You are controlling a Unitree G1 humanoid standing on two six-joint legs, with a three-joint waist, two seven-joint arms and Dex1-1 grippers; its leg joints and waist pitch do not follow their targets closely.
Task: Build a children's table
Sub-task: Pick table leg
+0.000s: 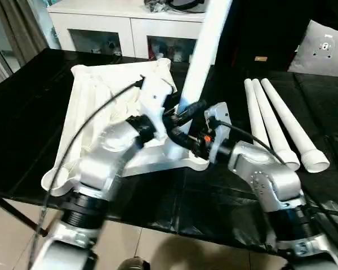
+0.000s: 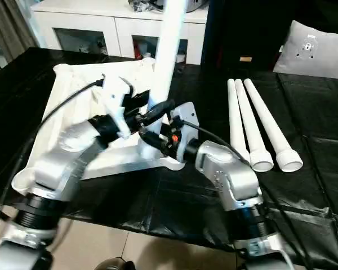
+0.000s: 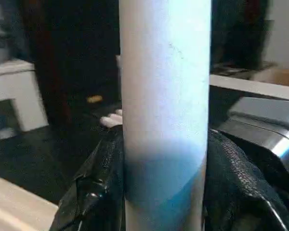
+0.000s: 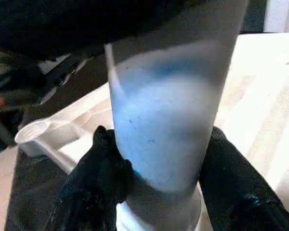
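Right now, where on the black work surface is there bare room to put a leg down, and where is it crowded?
Bare cloth lies between the table top and the three loose legs, and along the work surface near edge. Crowded: the near corner, where the left gripper and right gripper both clamp the standing leg.

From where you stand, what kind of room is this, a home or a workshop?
Probably a furnished room at home or a mock-up of one: a white glass-door cabinet stands behind the black-covered work surface, and a pale cushion lies to the right, beyond the spare table legs.
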